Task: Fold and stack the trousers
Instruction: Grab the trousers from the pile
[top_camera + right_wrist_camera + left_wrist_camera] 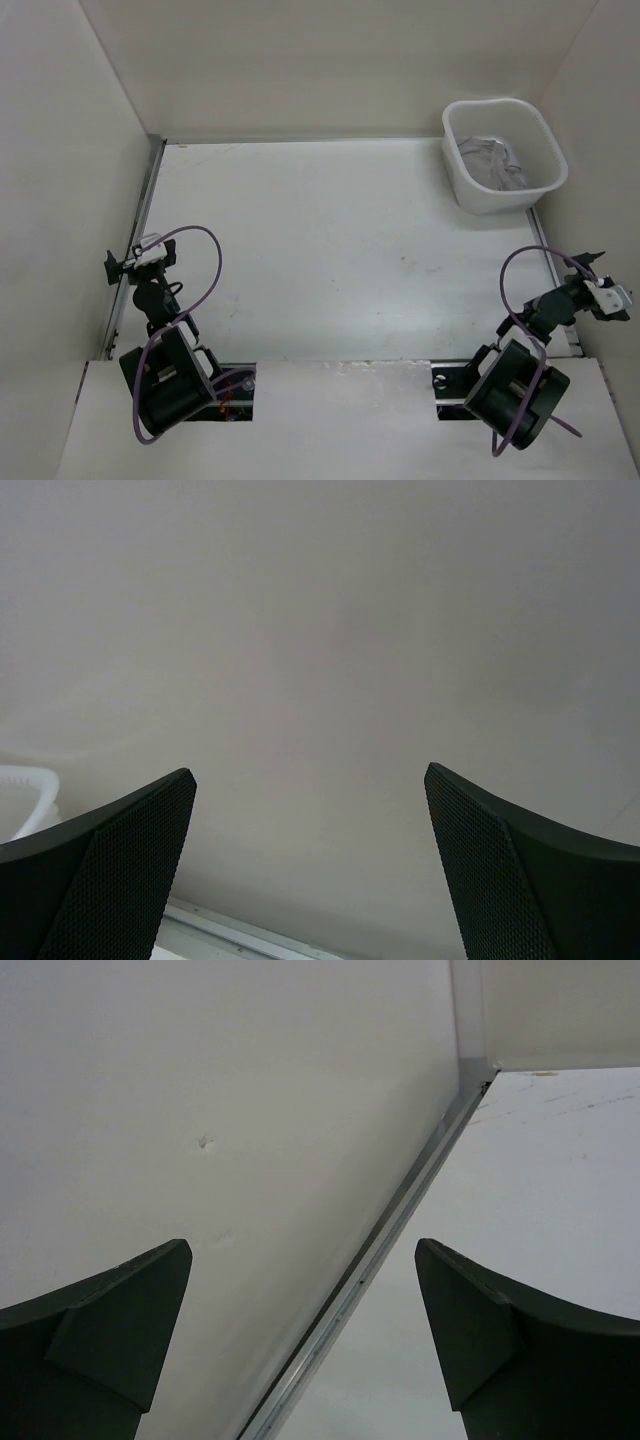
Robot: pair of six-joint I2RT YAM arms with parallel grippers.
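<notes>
Both grippers empty, trousers yet to be fetched
Left gripper (303,1250) and right gripper (309,770) gape wide, holding nothing; the trousers (492,160) lie bunched in the white tub (500,203) at 1 o'clock on the table (300,250). Best reach with the right one, pinching a top fold

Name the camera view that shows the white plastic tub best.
The top external view: the whole white plastic tub shows, grey cloth inside. The right wrist view catches only a sliver of rim; the left wrist view shows none.
</notes>
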